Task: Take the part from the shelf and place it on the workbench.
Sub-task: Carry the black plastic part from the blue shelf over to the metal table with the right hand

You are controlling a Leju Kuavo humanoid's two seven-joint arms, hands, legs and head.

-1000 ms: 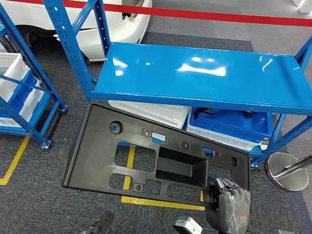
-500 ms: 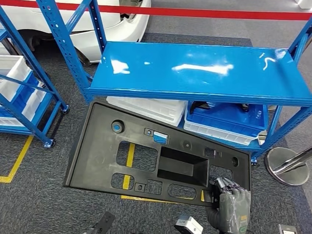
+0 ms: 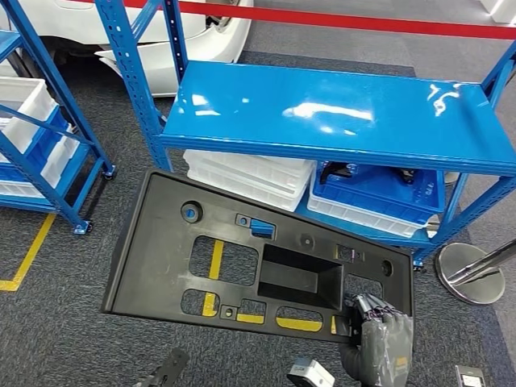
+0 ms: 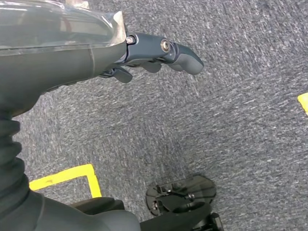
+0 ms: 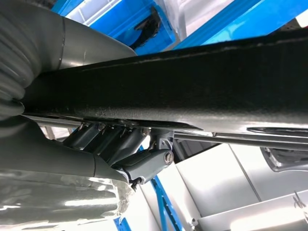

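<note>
Your right hand (image 3: 377, 343) still holds the black part (image 3: 182, 266). The view barely changed, so you're still facing the shelf (image 3: 328, 121). Left hand (image 4: 152, 55) hangs loose, holding nothing.

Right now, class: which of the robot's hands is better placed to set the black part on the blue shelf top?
Right. The right hand already grips the black part at its edge; the left hand hangs over carpet.
</note>
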